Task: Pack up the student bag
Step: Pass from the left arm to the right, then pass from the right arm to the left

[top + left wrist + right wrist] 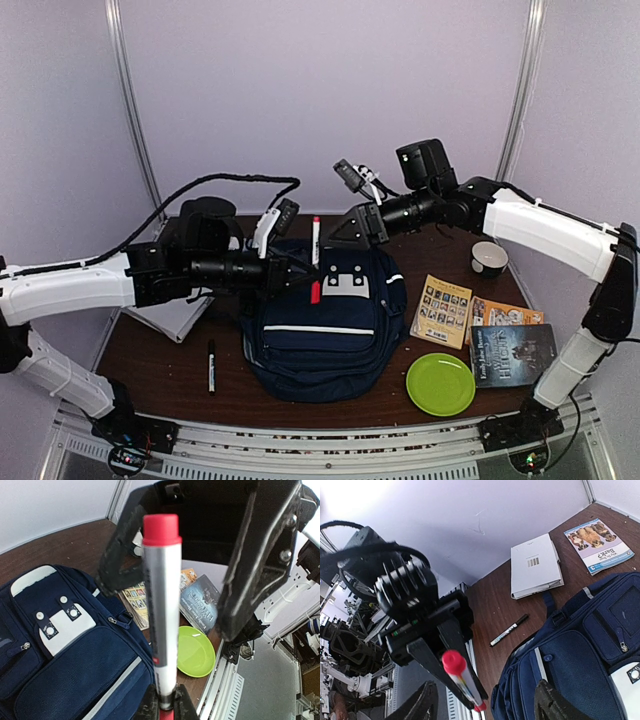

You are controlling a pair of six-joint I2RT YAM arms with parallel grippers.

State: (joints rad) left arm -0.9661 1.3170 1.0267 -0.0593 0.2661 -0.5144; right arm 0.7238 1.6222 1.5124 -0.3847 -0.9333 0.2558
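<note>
A dark brown wooden table (150,360) carries everything. In its middle lies the large navy blue fabric backpack (322,340), flat on its back. Its white horizontal stripe and front pockets face up, and its white top patch points toward the far wall. The zips that can be seen are closed.

Both arms reach in above the bag's top end. The left end effector (300,272) is clamped tight on the lower end of a white-bodied marker with a red cap (316,245) and holds it upright over the patch. The right end effector (340,232) faces it with its jaws spread wide and grips nothing. In the left wrist view its two black fingers (120,550) stand on either side of the capped end, apart from it.

A flat white box (175,318) lies at the left, partly under the left arm. To the right of the bag are three books. A dark-covered book (513,355) is nearest the front edge, an orange booklet (505,314) sits just behind it, and a yellow book with a grid of small pictures (443,310) lies closest to the bag. A round lime green plate (440,384) sits in front of the yellow book. A small white bowl with a dark inside (489,258) stands farther back on the right. A thin black marker pen (211,365) lies on the table to the left of the bag.
</note>
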